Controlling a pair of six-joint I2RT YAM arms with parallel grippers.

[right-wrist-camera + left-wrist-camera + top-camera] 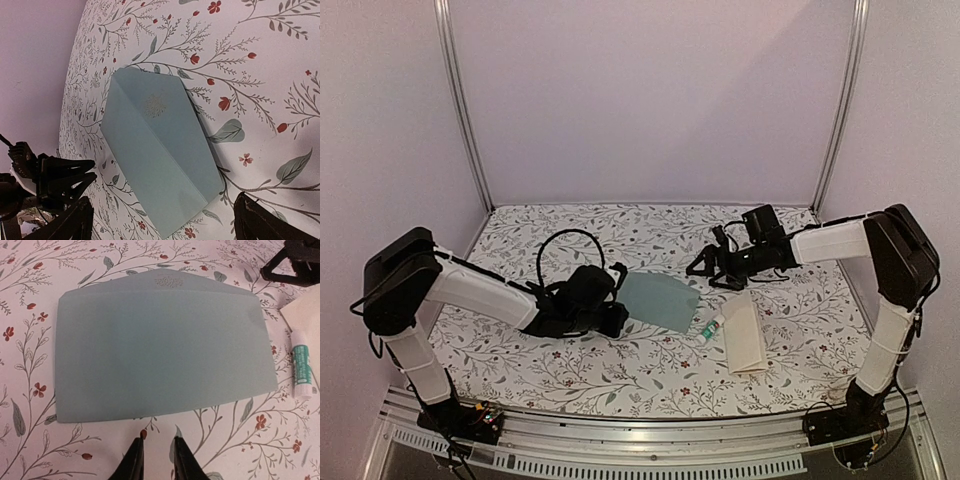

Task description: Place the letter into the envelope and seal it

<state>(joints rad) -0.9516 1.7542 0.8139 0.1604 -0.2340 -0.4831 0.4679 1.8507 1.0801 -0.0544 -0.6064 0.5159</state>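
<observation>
Left gripper (156, 441): your jaws stand nearly closed, holding nothing, just short of the envelope (160, 355);
Right gripper (164, 204): yours spread wide, empty;
Letter (745, 332): lies apart from envelope

The envelope (160, 350) is pale teal; the table (25, 340) is white with grey-green sprigs and red flowers; the glue stick (301, 365) is white and green.

Matt paper envelope (160, 350) (embossed flap), printed table cover (100, 455)
</observation>
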